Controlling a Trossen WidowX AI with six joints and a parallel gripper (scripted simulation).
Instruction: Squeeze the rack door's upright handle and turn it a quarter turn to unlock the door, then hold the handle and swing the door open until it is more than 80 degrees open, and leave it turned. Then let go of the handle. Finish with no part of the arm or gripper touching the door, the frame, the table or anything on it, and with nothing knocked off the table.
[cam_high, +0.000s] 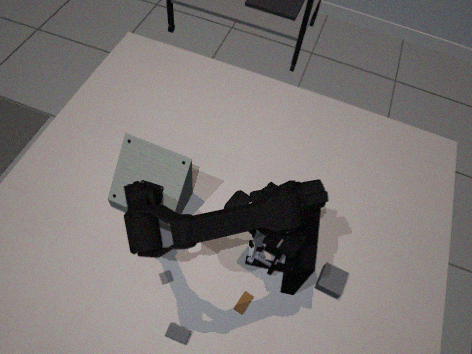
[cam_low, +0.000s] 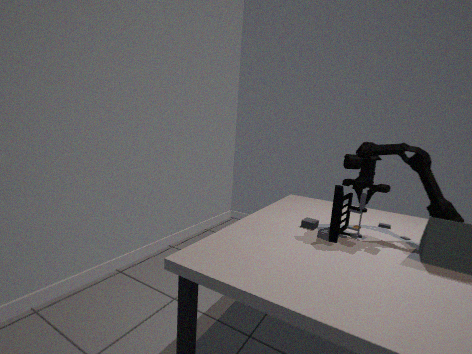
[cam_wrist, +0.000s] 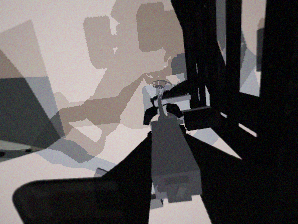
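Observation:
The black rack frame (cam_high: 304, 262) (cam_low: 336, 220) stands upright on the table. Its slatted door (cam_low: 349, 204) is swung part way out from the frame; the exact angle is hard to tell. The grey upright handle (cam_low: 361, 218) (cam_wrist: 175, 150) stands on the door's outer side, and its lever looks turned. My gripper (cam_low: 363, 199) (cam_wrist: 167, 139) points down and is shut on the handle near its top, with one dark finger on each side. In the top view the arm hides the fingertips and much of the door.
A big pale green box (cam_high: 150, 172) (cam_low: 447, 247) stands by the arm's base. A grey block (cam_high: 332, 281) (cam_low: 310, 223) lies close beside the frame. An orange block (cam_high: 243, 302) and two small grey blocks (cam_high: 178, 333) (cam_high: 166, 276) lie on the door's opening side.

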